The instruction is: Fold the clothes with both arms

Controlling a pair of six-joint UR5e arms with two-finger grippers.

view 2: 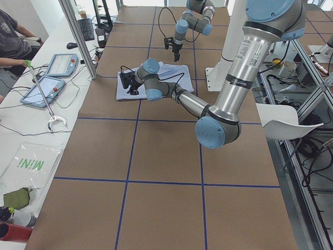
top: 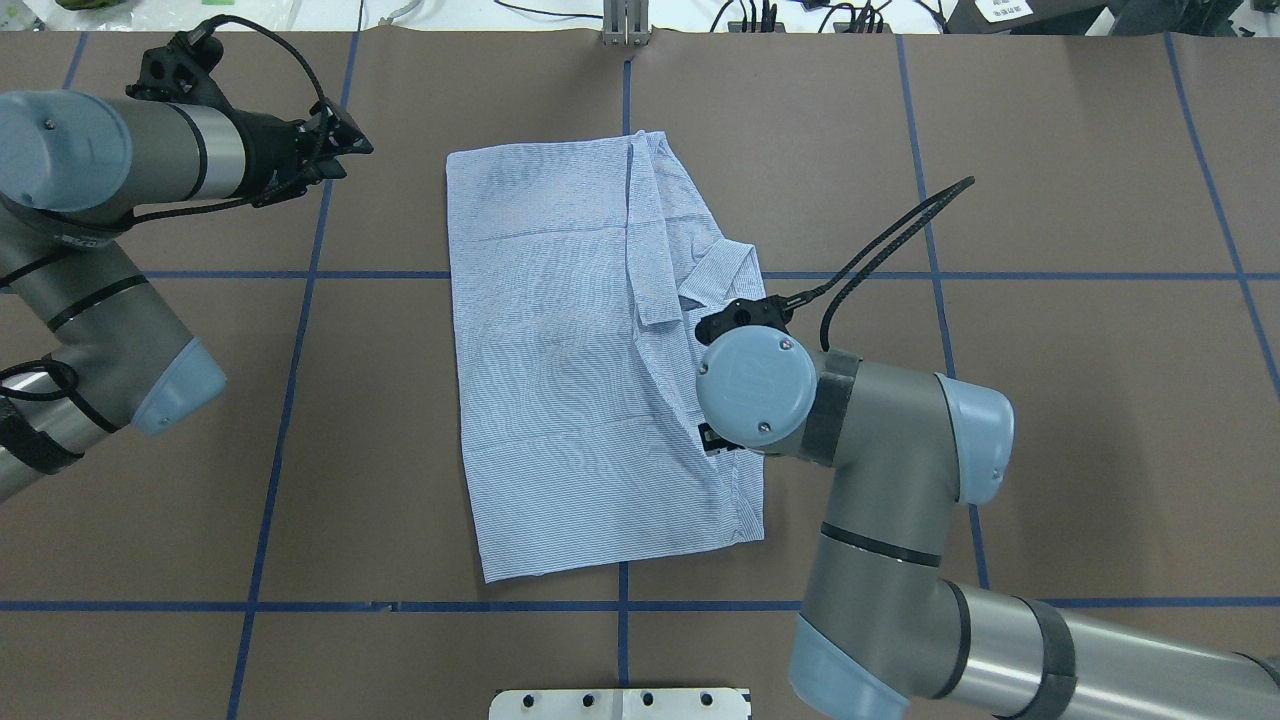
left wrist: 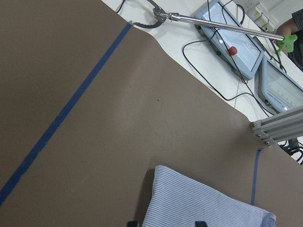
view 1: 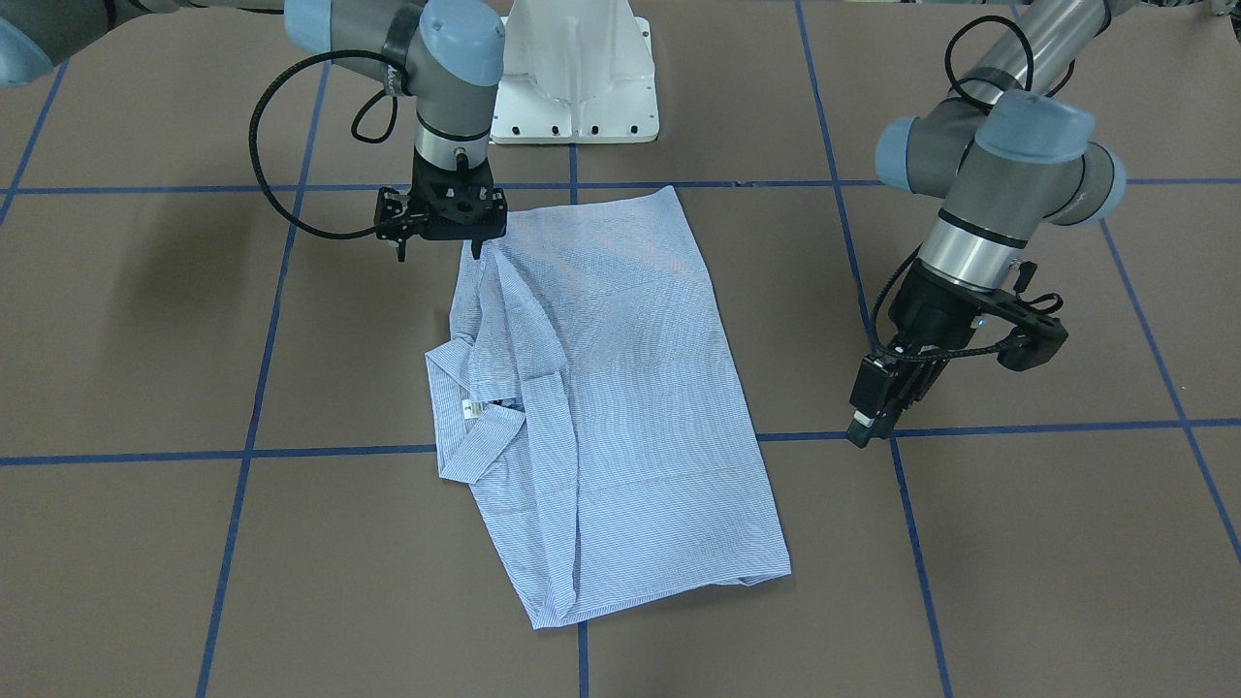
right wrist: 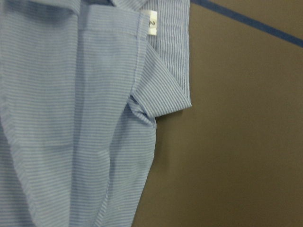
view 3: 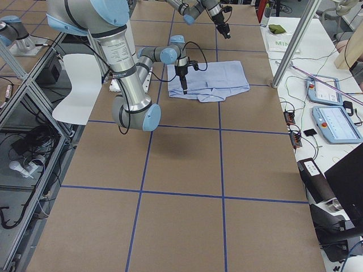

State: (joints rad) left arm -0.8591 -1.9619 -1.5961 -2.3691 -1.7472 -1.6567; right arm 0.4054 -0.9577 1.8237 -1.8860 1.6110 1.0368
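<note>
The clothes are one light-blue striped shirt (view 1: pixel 620 388), folded into a rough rectangle and lying flat on the brown table. Its collar (view 1: pixel 475 417) and white neck label (right wrist: pixel 151 22) face the robot's right side. My right gripper (view 1: pixel 438 252) hangs open just above the shirt's edge nearest the robot's base, both fingertips clear of the cloth, gripping nothing. In the overhead view its wrist (top: pixel 755 385) covers the fingers. My left gripper (view 1: pixel 866 431) is open and empty, hovering off the shirt's other side (top: pixel 350 150). A shirt corner (left wrist: pixel 199 203) shows in the left wrist view.
The white pedestal base (view 1: pixel 572 78) stands at the table's robot side. Blue tape lines (view 1: pixel 242 451) grid the brown table. An aluminium post (view 2: pixel 78 36), tablets (view 2: pixel 57 65) and a seated person (view 2: pixel 10 36) are along the operators' side.
</note>
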